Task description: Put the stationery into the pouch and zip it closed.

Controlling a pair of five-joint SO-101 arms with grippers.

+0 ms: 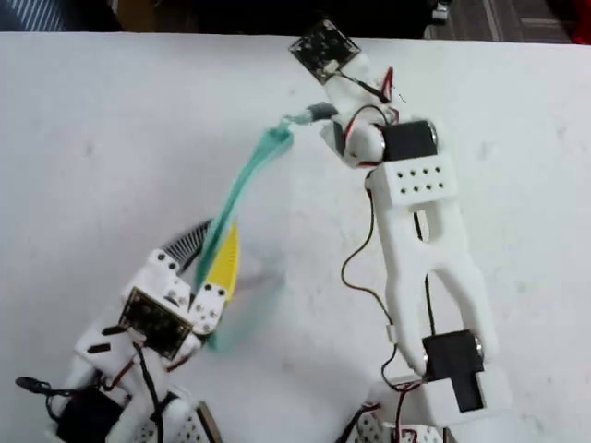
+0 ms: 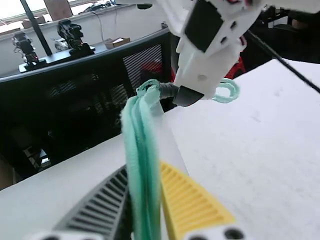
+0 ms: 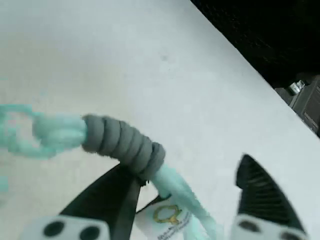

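Centre of the high view, over the white table [image 1: 111,138]: the teal pouch [image 1: 242,180] hangs stretched on a diagonal, from lower left up to top centre, strung between the two arms.

- Right arm [image 1: 425,240], the big white one filling the right half of the frame, has its wrist bent in toward the pouch's upper end.
- Pouch: seen edge-on, flat and slim. No stationery lies loose on the table. Whether any is inside, cannot tell. Cannot tell whether the zip is shut along its length either.
- Left gripper [image 1: 222,231], lower left: grey and yellow jaws pressed together on the pouch's lower end, holding it taut.
- Right gripper [image 3: 187,167]: jaws spread, not clamped. The pull's teal cord runs through the gap.
- Grey zip pull [image 3: 122,142] lies against one jaw, with a small teal loop [image 3: 30,130] trailing off its end toward the left edge of the right wrist view.

Step, by my reading: the zipping stage, loading apparently done. Next move likely needs the right jaws to close squarely on the pull, while the left keeps tension so the slider runs straight.
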